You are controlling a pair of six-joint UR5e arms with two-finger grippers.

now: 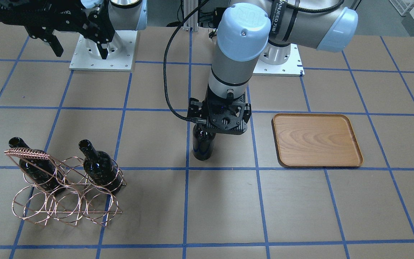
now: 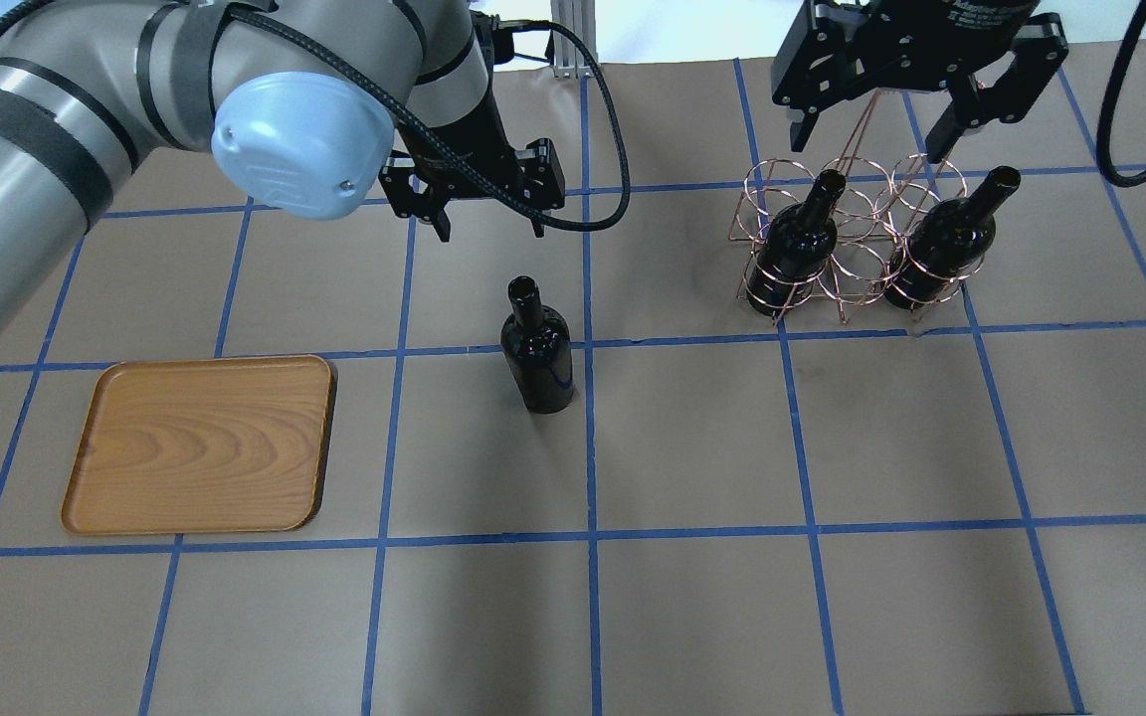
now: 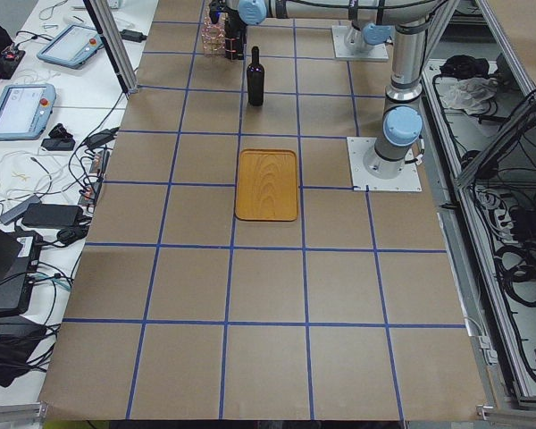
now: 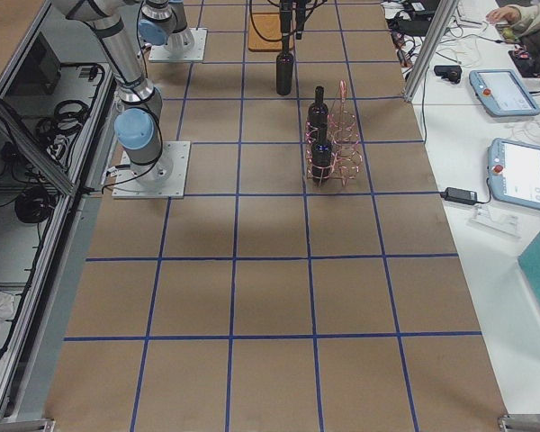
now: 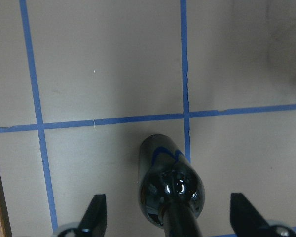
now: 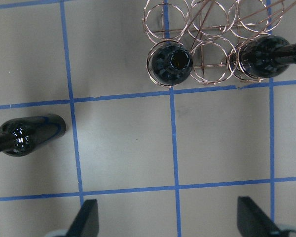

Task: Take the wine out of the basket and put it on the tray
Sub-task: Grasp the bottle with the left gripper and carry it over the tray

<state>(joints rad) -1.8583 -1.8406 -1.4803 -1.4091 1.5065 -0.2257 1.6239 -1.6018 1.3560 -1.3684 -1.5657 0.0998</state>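
We note one bottle (image 2: 537, 348) standing on the bench (image 2: 692, 447) beneath the spread left end effector (image 2: 491, 231); placement on the tray (image 2: 200, 443) remains.

The table (image 2: 692, 617) was covered edge to edge in brown paper, and blue tape lines (image 2: 591, 537) cut it into big squares. The light came evenly from above, and only soft shadows lay on the paper. Down one long side ran a white bench (image 3: 18, 188), and it was crowded: a handheld screen (image 3: 16, 109), a second screen (image 3: 70, 45) further along, loose cables (image 3: 36, 170), a black box (image 3: 49, 215). A metal post (image 3: 112, 49) rose at the table's edge there. On the opposite side a grey trough (image 3: 518, 304) held loops of black cable (image 3: 509, 255), and a white cloth (image 3: 472, 89) lay bunched up.
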